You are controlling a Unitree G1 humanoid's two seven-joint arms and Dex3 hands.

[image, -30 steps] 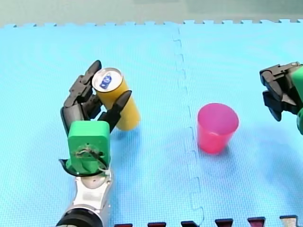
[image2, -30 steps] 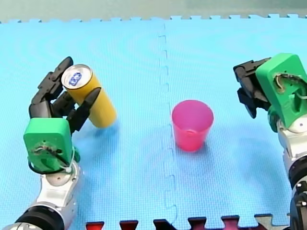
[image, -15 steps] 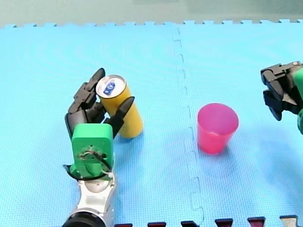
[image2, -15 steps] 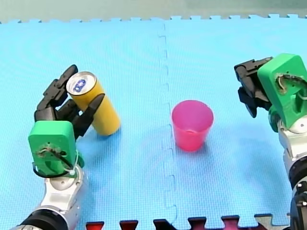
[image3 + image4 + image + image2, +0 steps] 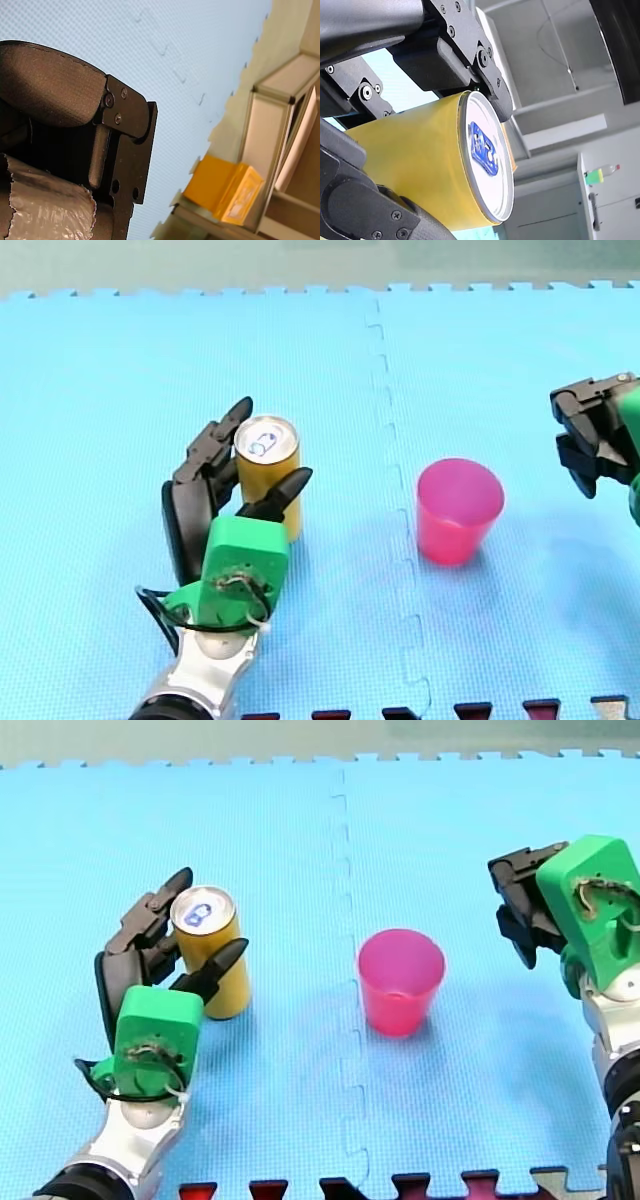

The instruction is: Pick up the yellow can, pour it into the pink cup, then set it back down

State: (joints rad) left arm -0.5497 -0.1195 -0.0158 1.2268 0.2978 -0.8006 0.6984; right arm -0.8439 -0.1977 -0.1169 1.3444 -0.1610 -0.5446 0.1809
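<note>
The yellow can [image 5: 268,468] stands upright on the blue foam mat [image 5: 470,360], left of centre, its silver top facing up. My left hand [image 5: 272,440] is shut on it, with fingers [image 5: 212,452] on its left side and the thumb [image 5: 285,492] on its right. In the second wrist view the can [image 5: 420,170] lies between that hand's black fingers [image 5: 445,60]. The pink cup [image 5: 458,510] stands upright to the right of the mat's seam, well apart from the can. My right hand [image 5: 522,910] hangs at the right edge, beyond the cup, holding nothing.
A jigsaw seam [image 5: 392,440] runs from back to front between can and cup. The mat's toothed back edge [image 5: 300,290] meets a grey floor. Dark red and black pieces [image 5: 470,710] line the front edge. A yellow box [image 5: 227,190] sits off the mat in the first wrist view.
The can has gone from leaning left to upright. My left hand has carried it right and nearer the front. The cup and right hand have stayed put.
</note>
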